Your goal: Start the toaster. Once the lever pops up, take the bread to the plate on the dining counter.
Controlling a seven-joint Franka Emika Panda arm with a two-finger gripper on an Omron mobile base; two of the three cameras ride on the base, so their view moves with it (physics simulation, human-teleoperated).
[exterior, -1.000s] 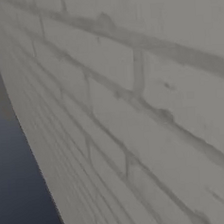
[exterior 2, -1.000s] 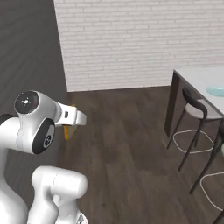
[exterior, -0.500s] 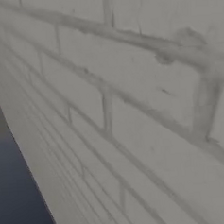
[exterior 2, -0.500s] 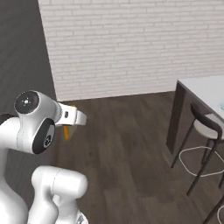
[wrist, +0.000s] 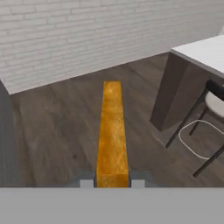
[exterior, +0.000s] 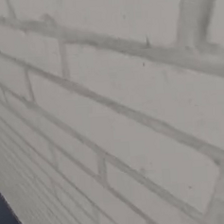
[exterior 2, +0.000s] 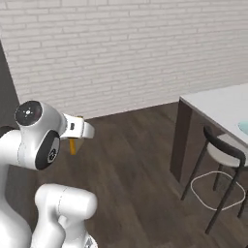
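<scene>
White-painted brick wall [exterior 2: 126, 53] is seen behind a dark wood plank floor [exterior 2: 135, 169], and the same brick [exterior: 113, 109] is met at very close range in the left base view. At the right of the right base view the dining counter [exterior 2: 220, 104] is shown, with a white top over a dark brown base; a sliver of the pale blue-green plate [exterior 2: 243, 127] is visible at the picture's right edge, lying on that top. A stool [exterior 2: 227, 155] with a pale seat and a thin black frame is placed just beside the counter's base. The arm is folded back near the lower left of the right base view, and the gripper [exterior 2: 73, 140] is held out level from it, well apart from the counter. The jaws are clamped on the bread [wrist: 112, 131], which is seen edge-on in the hand view as a long orange-brown strip running away from the two fingertips [wrist: 86, 183] at its near end. In the right base view a small orange piece of the bread [exterior 2: 72, 146] is seen hanging below the hand, above the floor. The counter [wrist: 201, 52] and the stool [wrist: 210, 109] are seen at the right of the hand view.
</scene>
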